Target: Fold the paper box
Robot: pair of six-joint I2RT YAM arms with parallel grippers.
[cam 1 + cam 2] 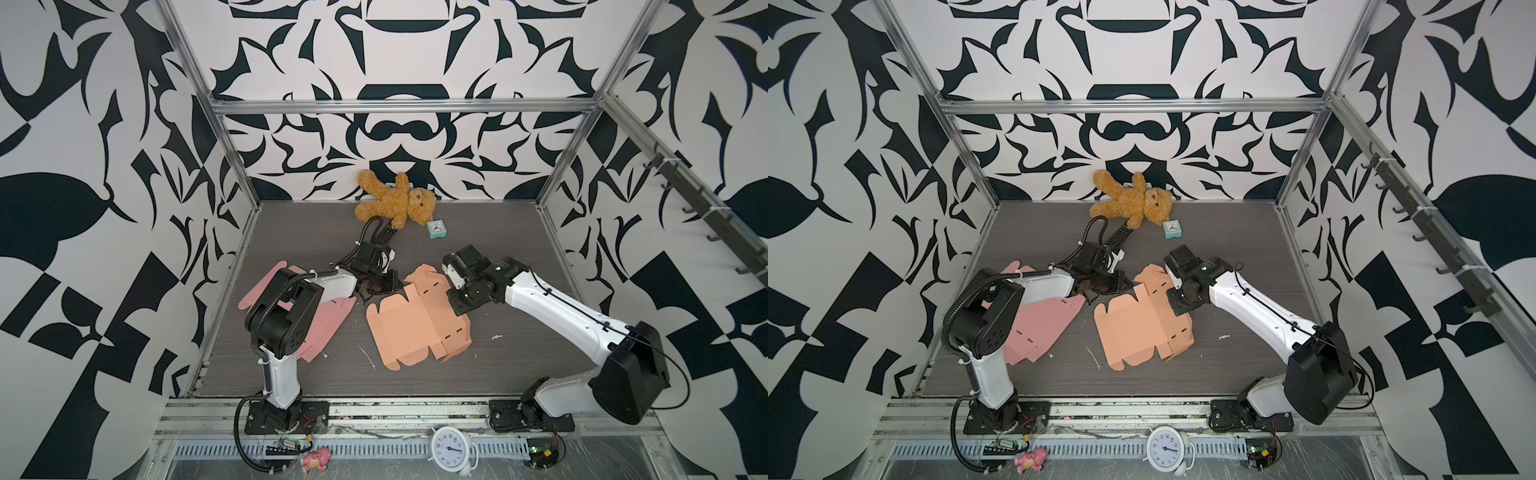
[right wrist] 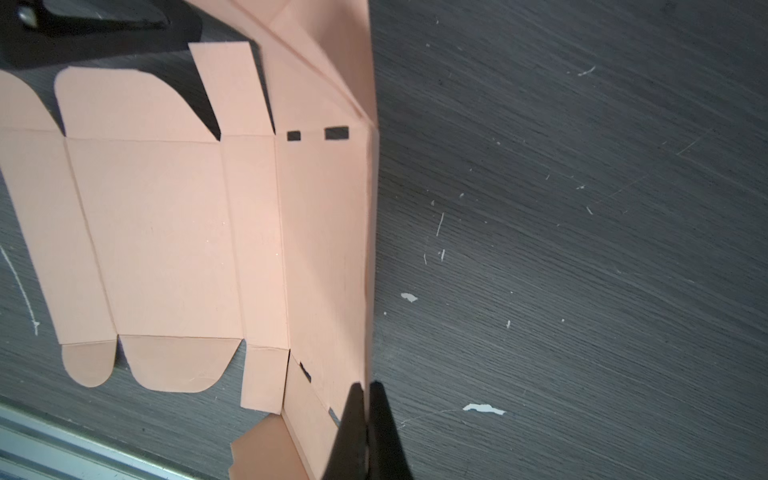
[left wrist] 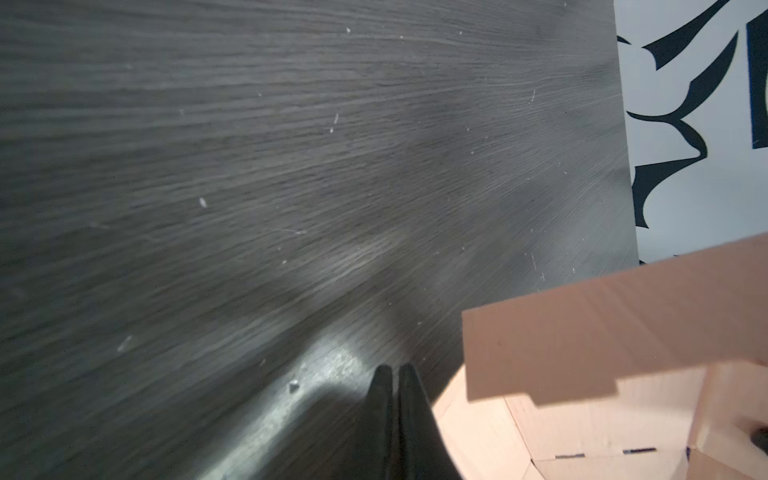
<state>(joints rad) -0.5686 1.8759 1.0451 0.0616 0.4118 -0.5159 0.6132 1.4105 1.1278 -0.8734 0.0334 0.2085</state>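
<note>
The paper box (image 1: 415, 324) (image 1: 1138, 328) is a peach cut-out blank lying mostly flat in the middle of the dark table. My right gripper (image 1: 459, 307) (image 2: 365, 386) is shut on its right-hand edge, where a panel is folded up off the table (image 2: 324, 249). My left gripper (image 1: 388, 284) (image 1: 1117, 282) (image 3: 394, 370) is shut beside the blank's far left corner, with nothing between its fingers. In the left wrist view a raised flap of the paper box (image 3: 582, 353) stands close by the fingertips.
A pink blank (image 1: 320, 328) lies under the left arm. A teddy bear (image 1: 395, 203), a black remote (image 1: 384, 237) and a small teal clock (image 1: 436, 229) sit by the back wall. A white alarm clock (image 1: 451, 449) and a pink toy (image 1: 316, 459) lie beyond the front rail.
</note>
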